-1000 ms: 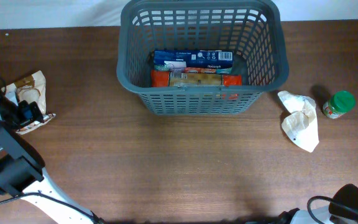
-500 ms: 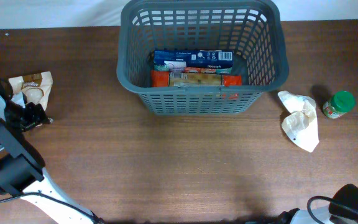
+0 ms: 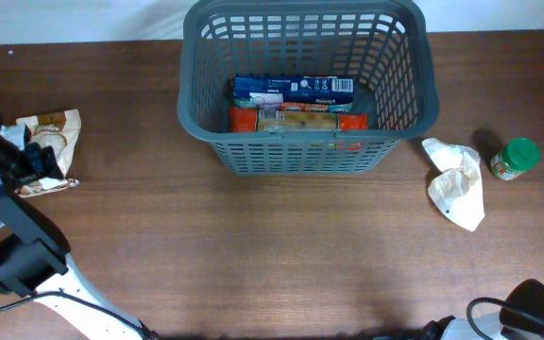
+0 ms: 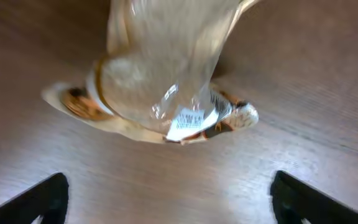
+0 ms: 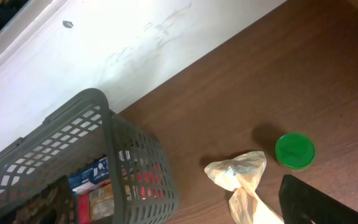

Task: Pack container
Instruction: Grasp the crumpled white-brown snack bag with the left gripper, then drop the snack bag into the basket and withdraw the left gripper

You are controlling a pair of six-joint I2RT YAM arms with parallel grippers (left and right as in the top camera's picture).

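Note:
The dark grey basket (image 3: pixel 305 85) stands at the back middle of the table and also shows in the right wrist view (image 5: pixel 92 155). It holds a blue packet (image 3: pixel 291 88) and an orange-red packet (image 3: pixel 296 119). A clear packet with brown print (image 3: pixel 53 142) lies at the far left and fills the top of the left wrist view (image 4: pixel 160 74). My left gripper (image 3: pixel 34 162) is open just in front of that packet, its fingers (image 4: pixel 166 202) spread on either side, touching nothing. My right gripper (image 5: pixel 185 205) is open, raised at the front right.
A crumpled pale bag (image 3: pixel 456 181) lies right of the basket, also in the right wrist view (image 5: pixel 244 183). A small green-lidded jar (image 3: pixel 516 158) stands beside it, seen too in the right wrist view (image 5: pixel 294 150). A white wall runs behind the table.
The left gripper has shifted over the packet at the far left, and the packet has slid and turned slightly. The right arm and the basket have not moved.

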